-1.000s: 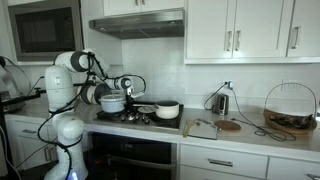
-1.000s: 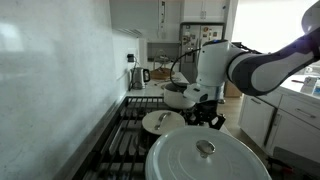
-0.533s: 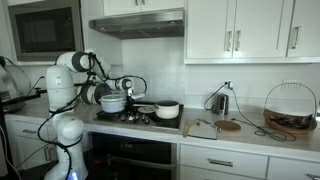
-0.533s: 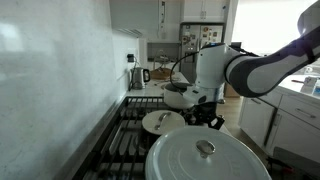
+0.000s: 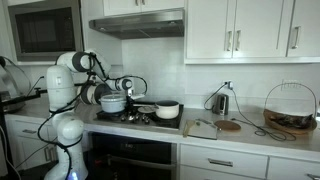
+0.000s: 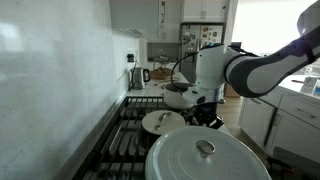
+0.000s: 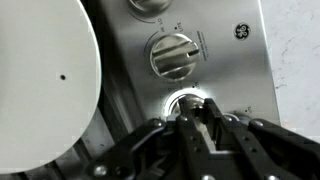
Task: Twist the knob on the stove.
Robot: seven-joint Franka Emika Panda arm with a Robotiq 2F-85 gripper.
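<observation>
The stove [image 5: 145, 119] is a black cooktop with dark grates [image 6: 122, 142] under the steel hood. In the wrist view its steel control strip [image 7: 235, 75] carries round knobs. My gripper [image 7: 195, 118] reaches down onto the lowest knob [image 7: 187, 101], with a finger on each side of the knob's grip bar. It looks shut on that knob. A second knob [image 7: 172, 53] stands free above it. In both exterior views the gripper [image 5: 131, 110] [image 6: 206, 118] is at the stove's front edge.
White pots [image 5: 168, 110] [image 5: 113, 101] stand on the burners. A big white lidded pot [image 6: 205, 155] and a white lid [image 6: 162, 122] sit close by, and a white lid [image 7: 40, 80] is left of the knobs. Microwave [image 5: 45, 30], kettle [image 5: 220, 101] and basket [image 5: 290, 110] are apart.
</observation>
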